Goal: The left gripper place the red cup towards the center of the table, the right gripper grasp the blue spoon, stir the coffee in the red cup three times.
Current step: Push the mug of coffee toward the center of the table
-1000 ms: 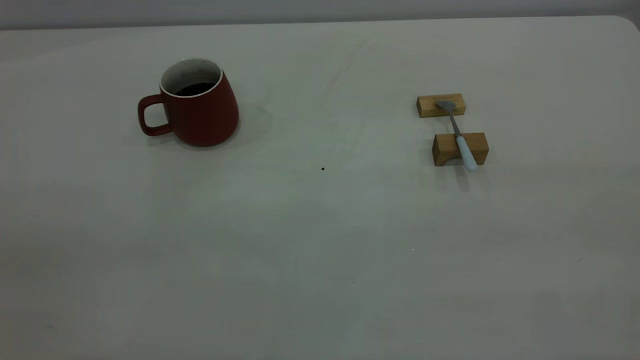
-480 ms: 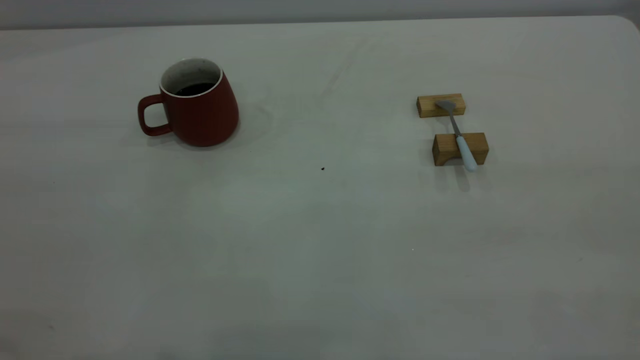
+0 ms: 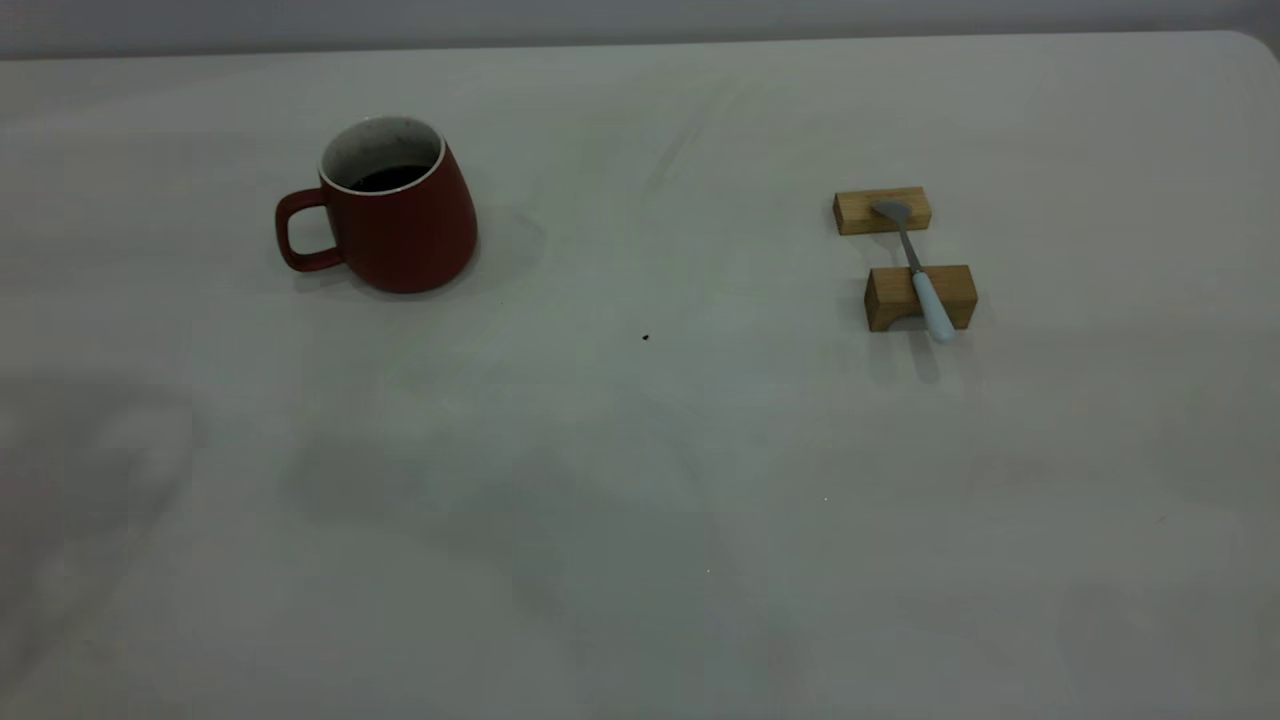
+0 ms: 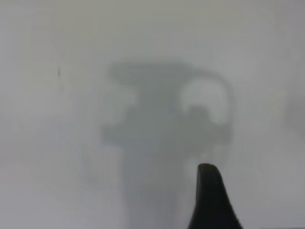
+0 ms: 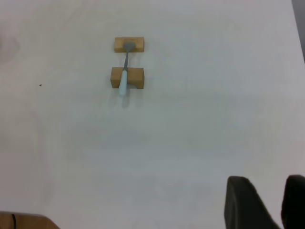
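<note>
- hovering over bare worktop point(image 4: 43, 143): the left gripper point(image 4: 210, 195) shows only one dark fingertip in its wrist view, above its own blurred shadow; can't tell if the jaws are wide or narrow, second finger is out of frame.
- the right gripper point(image 5: 268, 202) sits well back from its target, two dark fingertips with a narrow gap between them; looks about a third open, though the fingers are cut off by the frame edge.
- neither gripper nor arm appears in the exterior view, only soft shadows on the near left part of the worktop.
- key relation for the first move: the red cup point(image 3: 395, 207) stands upright on the far left side of the worktop, handle pointing outward to the left, away from centre. the left arm is the nearer one by side, but the cup isn't in the left wrist view at all, so bearing from gripper to cup can't be read.
- the coffee point(image 3: 390, 178) is visible as a dark surface low inside the cup.
- the blue spoon point(image 3: 915, 268) is on the right side, bridged across two wooden blocks point(image 3: 920, 297), bowl on the far block, pale handle overhanging the near block. long axis runs roughly far-to-near, slightly skewed, handle end toward the right gripper.
- judgement: nothing started yet, the cup is off-centre and the spoon untouched.
- tiny black speck point(image 3: 645, 337) marks about mid-worktop, between cup and spoon.
</note>
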Available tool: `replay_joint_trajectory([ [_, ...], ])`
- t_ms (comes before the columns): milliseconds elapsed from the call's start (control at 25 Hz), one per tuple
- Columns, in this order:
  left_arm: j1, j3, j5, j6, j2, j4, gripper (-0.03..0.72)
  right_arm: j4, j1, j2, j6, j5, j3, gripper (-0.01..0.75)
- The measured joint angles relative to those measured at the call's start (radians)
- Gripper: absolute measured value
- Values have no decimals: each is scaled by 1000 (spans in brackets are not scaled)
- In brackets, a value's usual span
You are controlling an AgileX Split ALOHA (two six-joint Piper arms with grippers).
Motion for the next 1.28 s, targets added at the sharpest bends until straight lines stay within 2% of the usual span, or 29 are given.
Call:
replay_joint_trajectory([
  [160, -13, -171, -8, 199, 234, 3, 551, 0, 0, 0, 1, 0, 0, 238],
  [360, -90, -316, 3, 550, 424, 3, 551, 1, 0, 0, 1, 0, 0, 238],
  [440, -118, -357, -11, 633, 488, 3, 551, 1, 0, 0, 1, 0, 0, 238],
  [560, -141, -423, -20, 669, 570, 3, 551, 1, 0, 0, 1, 0, 0, 238],
  [880, -142, -575, -23, 676, 734, 1, 551, 1, 0, 0, 0, 0, 0, 238],
  [1280, -144, -618, -93, 889, 848, -144, 551, 1, 0, 0, 1, 0, 0, 238],
])
